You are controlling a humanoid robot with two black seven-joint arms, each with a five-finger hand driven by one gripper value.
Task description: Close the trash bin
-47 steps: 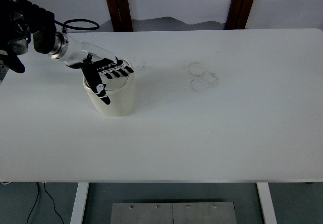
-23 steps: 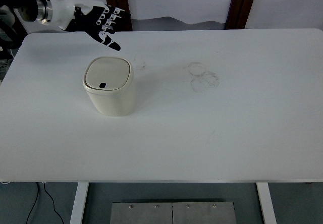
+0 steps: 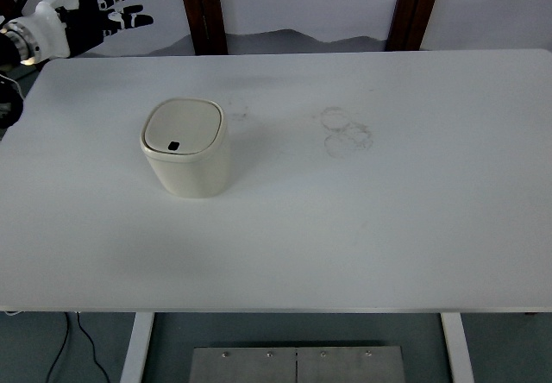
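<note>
A small cream trash bin [image 3: 186, 147] stands on the white table [image 3: 345, 219], left of middle. Its lid lies flat and shut, with a small dark button near its front edge. My left hand [image 3: 102, 9] is up at the top left corner, well away from the bin, raised off the table with its fingers spread and holding nothing. My right arm is out of view.
Faint ring marks [image 3: 345, 130] show on the table surface right of the bin. Two dark wooden posts [image 3: 200, 8] stand behind the table's far edge. A cable [image 3: 69, 348] hangs below the table at the bottom left.
My left hand lifted off the bin's lid and drew back up and to the left, to the picture's corner. The bin's lid stays shut.
</note>
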